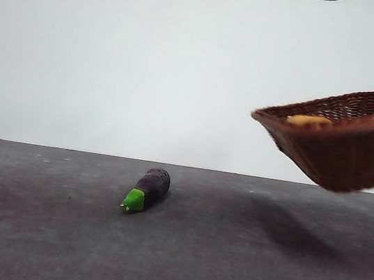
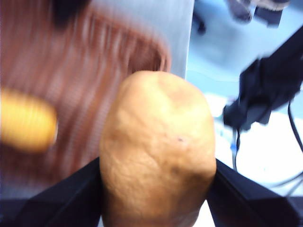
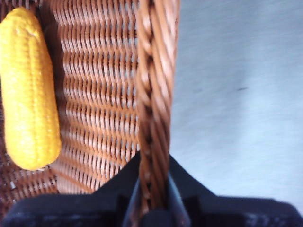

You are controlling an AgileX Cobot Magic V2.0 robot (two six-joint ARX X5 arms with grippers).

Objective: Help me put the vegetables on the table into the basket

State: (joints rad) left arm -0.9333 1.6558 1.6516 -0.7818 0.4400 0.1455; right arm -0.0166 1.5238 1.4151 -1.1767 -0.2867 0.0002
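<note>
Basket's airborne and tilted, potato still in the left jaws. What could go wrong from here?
1. The dark brown woven wicker basket hangs tilted off the table, held only by the right gripper pinching its braided rim; it may slip or swing.
2. The yellow corn cob inside could slide toward the low side and roll out.
3. The left gripper holds the large tan potato over the basket; dropping it may jolt the basket. The purple eggplant remains on the table.

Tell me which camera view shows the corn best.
The right wrist view: the corn lies sharp and nearly whole on the weave of the basket, whose rim the right gripper grips. The left wrist view shows it only as a blurred yellow end; the front view shows just a sliver over the rim.
</note>
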